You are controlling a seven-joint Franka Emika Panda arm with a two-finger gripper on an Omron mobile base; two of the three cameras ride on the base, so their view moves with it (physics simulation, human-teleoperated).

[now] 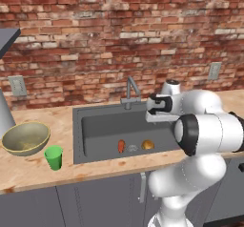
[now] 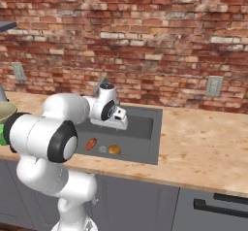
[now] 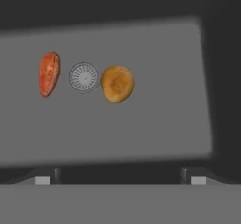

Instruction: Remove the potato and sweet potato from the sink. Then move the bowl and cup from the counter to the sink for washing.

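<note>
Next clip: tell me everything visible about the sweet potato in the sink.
The sweet potato is a small, elongated orange-red oval with tapered ends and a mottled, rough-looking skin with paler streaks. It lies flat on the dark grey floor of the sink, about midway between the front and back walls, right beside the round drain, apparently just clear of it. The potato sits on the drain's other side, clearly apart. Nothing grips or covers it; the open hand hangs above the basin.
</note>
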